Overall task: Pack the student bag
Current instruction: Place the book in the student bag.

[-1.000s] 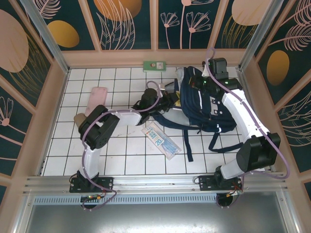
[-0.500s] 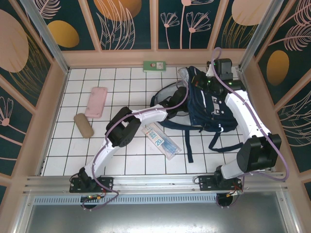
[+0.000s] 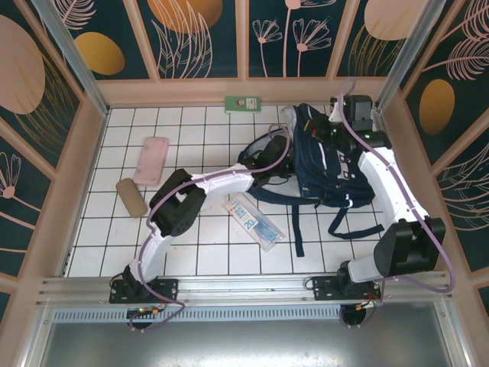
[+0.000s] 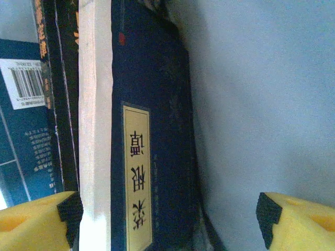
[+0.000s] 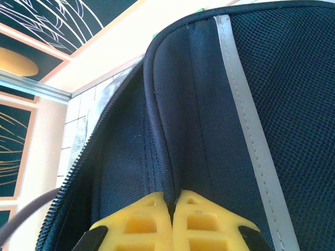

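1. The student bag [image 3: 328, 176], a dark navy backpack with thin white stripes, lies on the far right part of the white tiled table [image 3: 191, 245], its black straps trailing towards the near edge.
2. My left claw [image 4: 167, 217] reaches into the bag's open mouth on its left side. Its yellow fingers stand wide apart and grip nothing.
3. Ahead of those fingers, inside the bag, stands a dark navy book [image 4: 157, 104] with a gold title label and white page edges. The bag's grey lining [image 4: 261, 104] is to its right, and a blue book with a barcode [image 4: 21, 130] is to its left.
4. My right claw [image 5: 174, 198] is at the bag's far top edge, pinched closed on a fold of navy fabric beside a white stripe.
5. Outside the bag, on the table:
   - a clear packet with blue print [image 3: 256, 222], near the bag's left side
   - a pink case [image 3: 151, 160], well to the left
   - a brown roll [image 3: 131, 197], just beside the case
   - a green box [image 3: 243, 103], at the far wall
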